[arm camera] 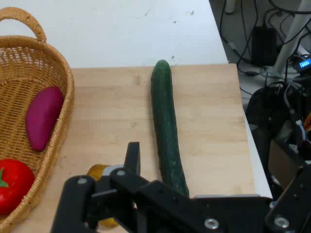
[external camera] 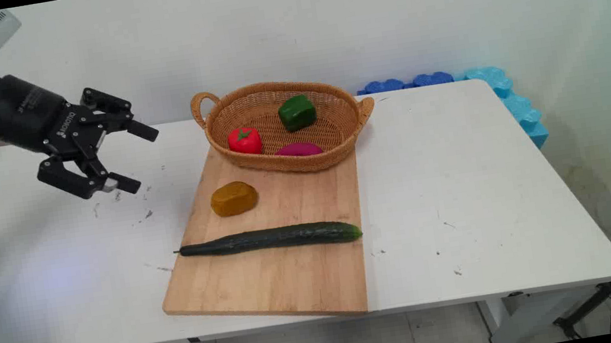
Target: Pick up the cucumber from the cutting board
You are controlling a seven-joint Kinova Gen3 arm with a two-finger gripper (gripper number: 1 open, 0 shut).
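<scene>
Hovering above the table's left side, gripper [external camera: 132, 160] has its fingers [external camera: 143, 131] spread apart, gripping nothing, clear of the white table [external camera: 463, 185]. Nearest things sit on the wooden cutting board [external camera: 272, 278] to its right: a brownish-yellow lump [external camera: 233, 198], and nearer the front edge a long dark cucumber [external camera: 270, 240] lying across the board. Wicker basket [external camera: 281, 166] rests on the board's far end, holding a red tomato [external camera: 244, 140], a green pepper [external camera: 297, 112] and a magenta piece [external camera: 298, 149]. Blue foam blocks [external camera: 501, 93] line the table's far right corner.
</scene>
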